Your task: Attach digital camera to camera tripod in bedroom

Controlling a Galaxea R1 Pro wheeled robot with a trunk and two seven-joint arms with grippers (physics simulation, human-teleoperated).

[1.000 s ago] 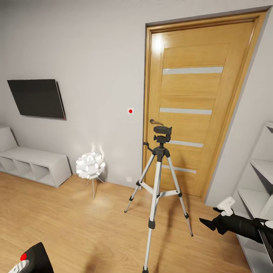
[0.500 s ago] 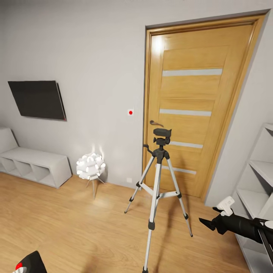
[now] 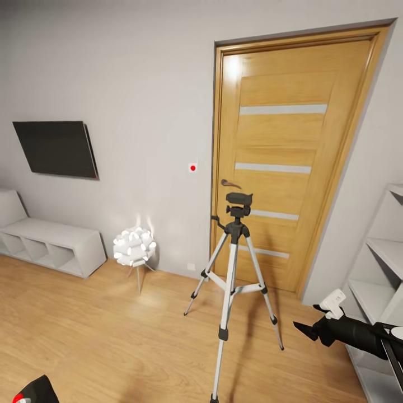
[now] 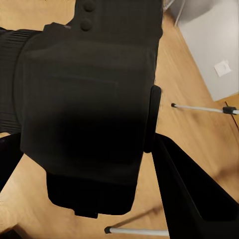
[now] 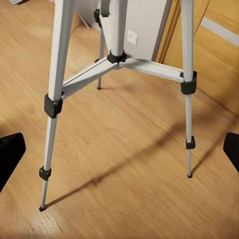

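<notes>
The camera tripod (image 3: 231,272) stands on the wood floor in front of the oak door, its black head (image 3: 239,201) bare on top. A corner of the black digital camera (image 3: 34,391) with its red dot shows at the head view's lower left edge. In the left wrist view the digital camera (image 4: 84,99) sits close up between dark fingers (image 4: 191,191), so my left gripper (image 4: 99,164) is shut on it, with tripod legs (image 4: 199,108) beyond. My right gripper (image 3: 309,318) hangs open low to the right of the tripod; its view looks at the tripod legs (image 5: 59,74) between spread fingertips (image 5: 10,154).
Behind the tripod is the oak door (image 3: 291,168) with frosted strips. A white ball lamp (image 3: 134,246) stands left of it, then a low white bench (image 3: 53,243) under a wall TV (image 3: 56,148). White shelves (image 3: 386,280) rise at the right edge.
The digital camera has sunk toward the lower left corner of the head view, now mostly out of it. The whole picture has shifted slightly downward. The right arm has not moved.
</notes>
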